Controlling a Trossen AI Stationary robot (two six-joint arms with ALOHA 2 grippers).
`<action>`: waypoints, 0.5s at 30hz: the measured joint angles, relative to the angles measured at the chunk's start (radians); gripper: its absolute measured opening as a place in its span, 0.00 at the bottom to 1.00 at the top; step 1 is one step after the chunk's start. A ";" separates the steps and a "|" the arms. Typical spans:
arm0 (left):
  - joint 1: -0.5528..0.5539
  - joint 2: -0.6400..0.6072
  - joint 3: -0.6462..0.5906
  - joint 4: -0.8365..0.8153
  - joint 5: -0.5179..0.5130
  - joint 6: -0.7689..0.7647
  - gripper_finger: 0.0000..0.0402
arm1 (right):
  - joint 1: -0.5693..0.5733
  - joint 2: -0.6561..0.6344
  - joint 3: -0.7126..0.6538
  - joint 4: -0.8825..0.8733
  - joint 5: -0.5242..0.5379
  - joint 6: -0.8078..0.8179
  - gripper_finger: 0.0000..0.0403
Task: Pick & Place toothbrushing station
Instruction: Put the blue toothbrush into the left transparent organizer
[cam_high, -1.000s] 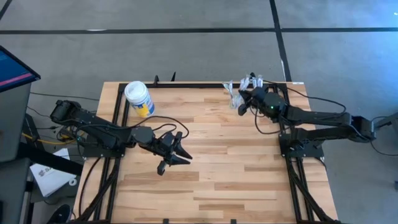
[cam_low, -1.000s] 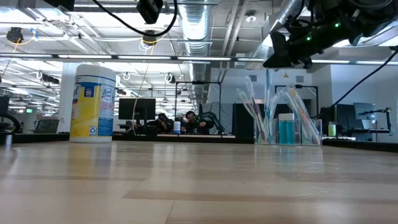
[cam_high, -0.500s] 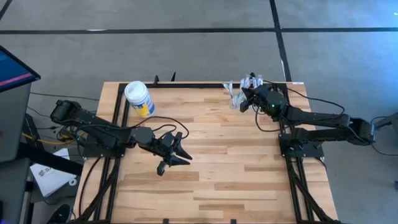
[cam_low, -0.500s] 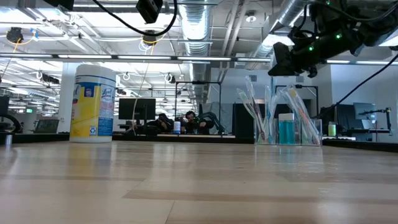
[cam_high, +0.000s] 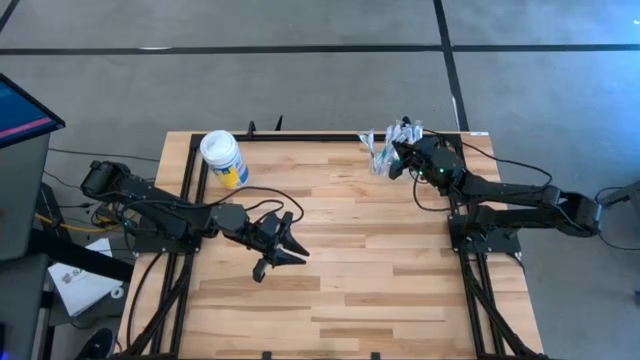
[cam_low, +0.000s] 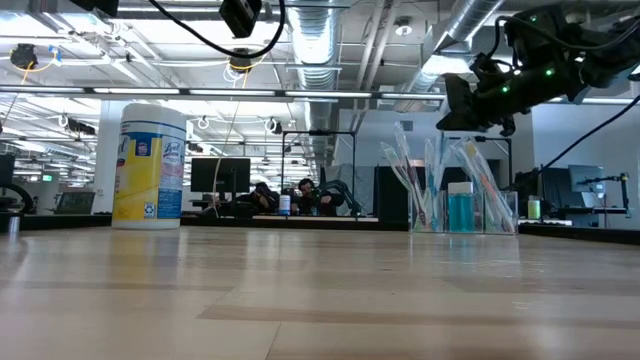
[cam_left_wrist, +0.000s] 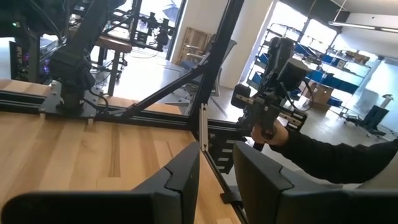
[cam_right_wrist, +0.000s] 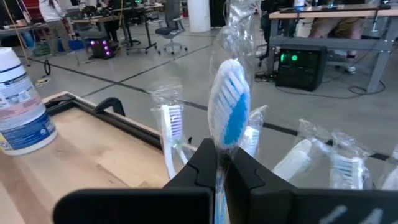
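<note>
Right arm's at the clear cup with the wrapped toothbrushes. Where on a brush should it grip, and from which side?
Grip the upper end of a wrapped toothbrush, coming nearly level from the right. The brushes stand upright, fanned in the clear cup, so only their tops are free. The right gripper is shut on one just below its blue-and-white head.

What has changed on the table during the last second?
The right gripper, shut on a wrapped blue toothbrush, moved toward the table's far edge, over the clear cup of toothbrushes. The left gripper and the wipes canister stayed where they were.
</note>
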 joint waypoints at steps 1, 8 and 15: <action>0.000 0.000 0.000 0.000 -0.005 0.000 0.23 | 0.000 0.002 0.000 0.000 -0.002 0.002 0.00; 0.000 0.000 0.000 -0.001 -0.009 0.000 0.23 | 0.000 0.079 -0.001 0.019 -0.009 0.013 0.00; 0.000 0.000 0.000 -0.003 -0.010 0.000 0.23 | -0.012 0.217 -0.001 0.147 -0.044 0.020 0.00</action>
